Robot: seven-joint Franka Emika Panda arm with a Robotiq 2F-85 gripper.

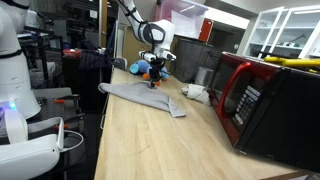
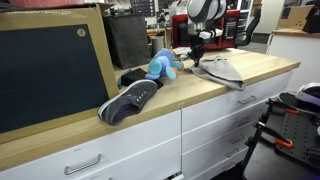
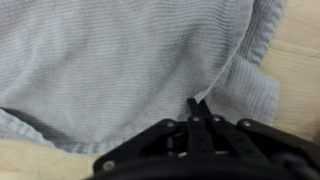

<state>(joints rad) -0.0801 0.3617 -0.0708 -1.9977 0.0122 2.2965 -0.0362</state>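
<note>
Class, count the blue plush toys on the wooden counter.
1. The blue plush toy sits on the wooden counter between the dark shoe and the grey knitted cloth; others may be hidden.

1. The grey knitted cloth is soft and light grey. It has a fine knit and a thicker ribbed hem, seen up close in the wrist view.
2. It lies spread out but rumpled on the wooden countertop. In an exterior view it runs as a long strip from 10 o'clock to 4 o'clock, narrowing at the 4 o'clock end.
3. In the wrist view it fills the picture from 9 o'clock round through 12 to 2 o'clock, with its hem at 3 o'clock.
4. A raised fold near the hem is pinched between the closed tips of the gripper, and a crease runs from there toward 1 o'clock.
</note>
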